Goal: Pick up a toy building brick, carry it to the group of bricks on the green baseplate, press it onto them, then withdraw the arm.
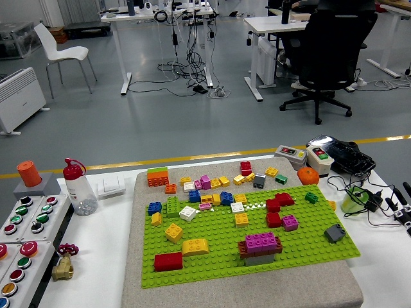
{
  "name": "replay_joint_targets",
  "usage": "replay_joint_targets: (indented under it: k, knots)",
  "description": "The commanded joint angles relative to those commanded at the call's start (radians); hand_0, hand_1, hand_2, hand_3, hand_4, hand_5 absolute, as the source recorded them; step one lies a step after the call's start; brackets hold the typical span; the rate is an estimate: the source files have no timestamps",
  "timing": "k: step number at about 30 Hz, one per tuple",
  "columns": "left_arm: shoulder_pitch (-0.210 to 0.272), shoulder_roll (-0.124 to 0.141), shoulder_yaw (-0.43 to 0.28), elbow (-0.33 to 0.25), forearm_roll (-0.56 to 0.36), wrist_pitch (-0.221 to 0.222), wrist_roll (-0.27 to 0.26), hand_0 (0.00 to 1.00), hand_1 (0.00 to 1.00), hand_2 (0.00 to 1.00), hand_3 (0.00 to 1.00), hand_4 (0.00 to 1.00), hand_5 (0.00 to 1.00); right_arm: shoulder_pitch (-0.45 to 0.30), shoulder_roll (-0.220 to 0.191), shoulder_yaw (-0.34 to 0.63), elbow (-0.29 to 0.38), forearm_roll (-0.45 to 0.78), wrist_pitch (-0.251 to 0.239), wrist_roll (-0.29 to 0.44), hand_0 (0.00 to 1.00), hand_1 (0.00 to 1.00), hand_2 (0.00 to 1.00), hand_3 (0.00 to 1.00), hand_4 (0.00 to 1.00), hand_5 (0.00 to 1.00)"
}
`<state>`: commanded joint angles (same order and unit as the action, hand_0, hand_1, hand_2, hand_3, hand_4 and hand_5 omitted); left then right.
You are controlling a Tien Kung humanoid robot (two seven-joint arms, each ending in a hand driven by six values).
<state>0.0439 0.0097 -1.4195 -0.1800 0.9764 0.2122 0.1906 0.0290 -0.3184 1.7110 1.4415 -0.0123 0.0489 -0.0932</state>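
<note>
At the left edge of the white desk (109, 237) stands a panel of round buttons (26, 221), with an orange cap (29, 173) on a grey box behind it and a small brass valve (63, 264) with a red handle on its right side. Just right of the panel is a clear bottle (80, 187) with a red top, and beside it a white switch plate (111, 187).

The green baseplate (225, 247) lies in the middle of the desk on a grey mat (192, 296). On its near left part sit a red brick (168, 261) and a yellow brick (194, 246). More to the right, near the plate's near edge, is the group of bricks (260, 248): magenta on top, brown and grey under it. Many small loose bricks lie along the far side of the plate, among them an orange brick with a green top (157, 177).

On the right part of the plate is a grey brick, just beyond the plate's far right corner an orange ball, and right of the plate are black cables (359, 192).

The right robot hand (402, 202) shows only as dark fingertips at the right edge, well apart from the bricks and holding nothing; I cannot tell if the fingers are wide or narrow.
</note>
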Motion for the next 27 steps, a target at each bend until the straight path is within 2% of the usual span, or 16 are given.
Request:
replay_joint_targets:
  k: [11,12,17,18,24,25,27]
  knots:
    - [-0.003,-0.009,-0.013,0.0,0.0,0.005,0.003,0.712,0.739,0.802,0.671,0.434,0.998,0.004,0.0,-0.003,-0.002,-0.007,0.001,-0.001,0.871,0.8,0.812,0.728,0.464,0.588]
    - [-0.003,-0.009,-0.014,0.0,0.0,0.005,0.004,0.713,0.737,0.803,0.67,0.429,0.998,0.005,0.0,-0.005,-0.003,-0.01,0.001,-0.001,0.969,0.86,0.863,0.78,0.499,0.62]
    - [-0.003,-0.01,-0.011,0.0,-0.004,0.004,0.002,0.713,0.737,0.803,0.67,0.429,0.998,0.007,0.0,-0.007,-0.002,-0.037,0.013,-0.015,0.969,0.86,0.863,0.78,0.499,0.62]
    - [-0.002,-0.01,-0.01,0.0,-0.006,0.004,0.002,0.711,0.736,0.798,0.668,0.424,0.998,0.008,0.0,-0.007,-0.002,-0.045,0.016,-0.021,0.998,0.909,0.935,0.855,0.664,0.842]
    - [0.0,-0.01,-0.004,0.0,-0.018,0.004,-0.005,0.711,0.736,0.798,0.668,0.424,0.998,0.013,-0.004,-0.016,0.001,-0.104,0.038,-0.061,0.998,0.909,0.935,0.855,0.664,0.842]
    - [0.0,-0.01,-0.002,0.0,-0.02,0.004,-0.007,0.71,0.734,0.796,0.663,0.42,0.998,0.013,-0.004,-0.018,0.001,-0.115,0.04,-0.065,0.998,0.921,0.951,0.878,0.698,0.898]
    - [0.0,-0.01,-0.001,0.0,-0.021,0.004,-0.008,0.71,0.734,0.796,0.663,0.42,0.998,0.013,-0.004,-0.02,0.001,-0.122,0.042,-0.069,0.998,0.921,0.951,0.878,0.698,0.898]
